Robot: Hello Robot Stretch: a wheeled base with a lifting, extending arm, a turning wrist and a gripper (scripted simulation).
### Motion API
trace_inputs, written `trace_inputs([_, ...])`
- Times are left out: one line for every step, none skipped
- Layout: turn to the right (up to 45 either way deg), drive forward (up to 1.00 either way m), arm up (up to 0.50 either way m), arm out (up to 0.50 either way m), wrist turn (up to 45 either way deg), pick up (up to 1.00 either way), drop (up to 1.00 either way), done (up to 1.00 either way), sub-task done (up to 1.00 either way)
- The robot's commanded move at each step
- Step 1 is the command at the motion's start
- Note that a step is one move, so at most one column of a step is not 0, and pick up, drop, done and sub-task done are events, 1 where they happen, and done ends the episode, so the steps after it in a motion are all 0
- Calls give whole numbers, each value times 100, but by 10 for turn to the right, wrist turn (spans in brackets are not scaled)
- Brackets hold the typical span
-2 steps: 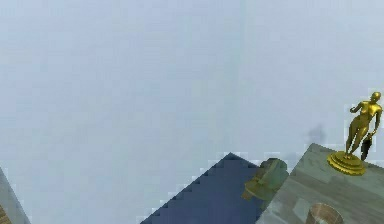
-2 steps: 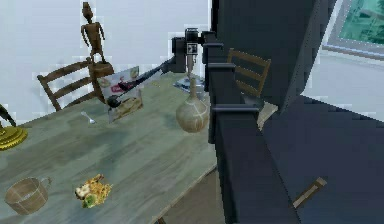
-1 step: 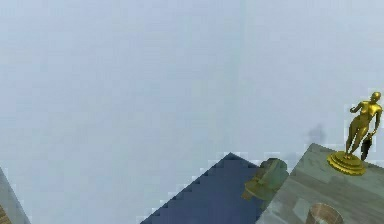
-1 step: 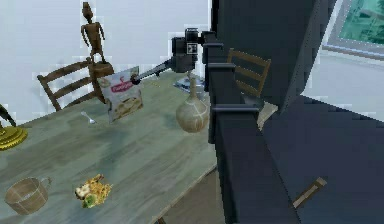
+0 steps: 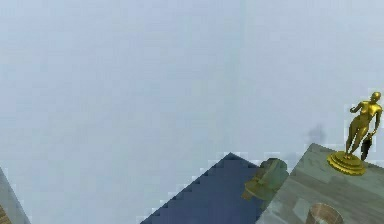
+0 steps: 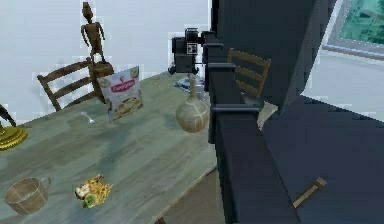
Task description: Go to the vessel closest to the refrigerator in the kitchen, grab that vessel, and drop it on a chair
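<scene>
Our single arm [image 6: 236,140] appears in arm side view: dark square bar, rising from bottom edge just right of middle, narrowing as it runs up frame and stretches out to side. At far end, small white squares [image 6: 194,38] with black marks. Just left of and below them, gripper [image 6: 187,74]: dark boxy body, thin fingers [image 6: 184,70] pointing downward. Wrist looks turned left, out of line with arm, with gripper hanging down. We cannot tell whether gripper holds anything.
</scene>
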Motion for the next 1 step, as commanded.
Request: trace_inputs([0,0,-28,0,0,0,0,0,0])
